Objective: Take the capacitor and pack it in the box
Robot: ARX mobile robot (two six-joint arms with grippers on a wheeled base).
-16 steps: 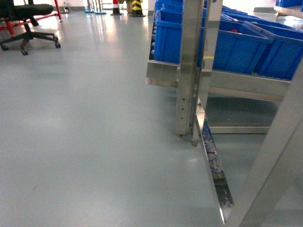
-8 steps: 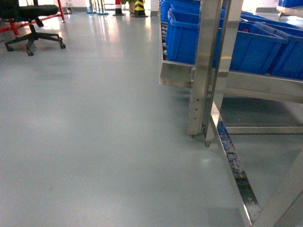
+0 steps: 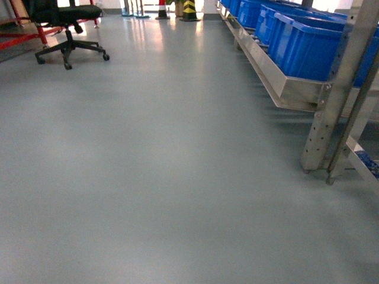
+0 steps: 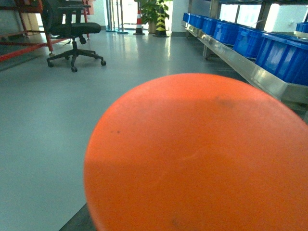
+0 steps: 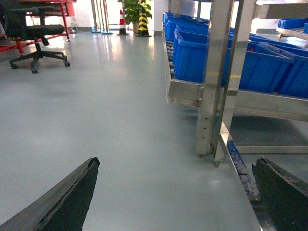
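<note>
A big orange rounded thing, taken as the capacitor [image 4: 202,154], fills most of the left wrist view and hangs above the grey floor. It hides my left gripper's jaws; only a dark sliver shows at the bottom left, and the grip appears shut on it. My right gripper [image 5: 177,163] is open, its two dark fingers [image 5: 72,197] wide apart over bare floor with nothing between them. The box is out of view. Neither gripper shows in the head view.
A steel rack [image 3: 334,100] with blue bins [image 3: 302,44] runs along the right; its posts [image 5: 214,82] stand close ahead of the right gripper. A black office chair [image 3: 68,18] and red frame [image 3: 18,41] sit far left. Striped cones [image 3: 189,9] stand at the far end.
The head view has swung left: the rack and blue bins slid from the middle to the right edge, the chair shifted right, and more floor shows.
</note>
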